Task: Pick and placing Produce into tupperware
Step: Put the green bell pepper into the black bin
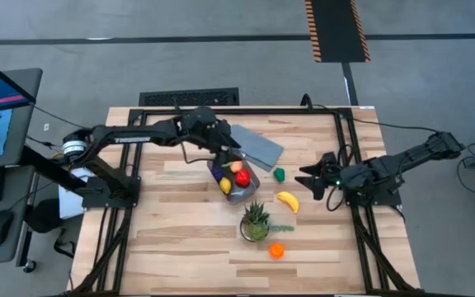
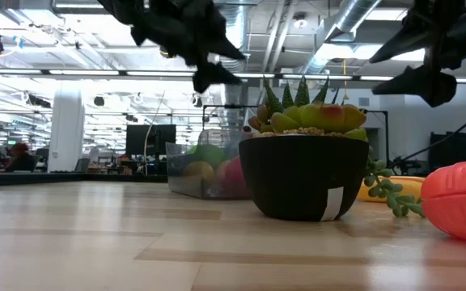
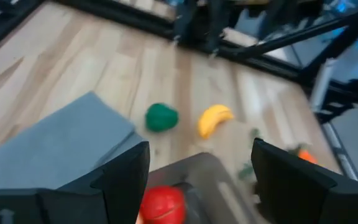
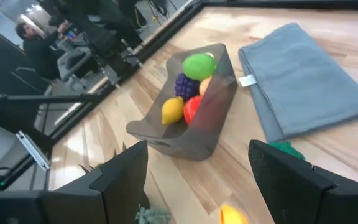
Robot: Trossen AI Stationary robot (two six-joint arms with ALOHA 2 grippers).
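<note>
The clear tupperware tub stands mid-table and holds a red, a yellow, a green and a purple piece of produce. My left gripper hovers open over the tub's far end, with the red piece below its fingers. A green piece, a yellow banana and an orange piece lie loose on the wood. My right gripper waits open to the right of the green piece, pointing toward the tub.
A flat grey-blue rectangle lies just beyond the tub and looks like folded cloth in the right wrist view. A spiky green plant in a dark pot stands on the near side of the tub. Black frame rails border the table.
</note>
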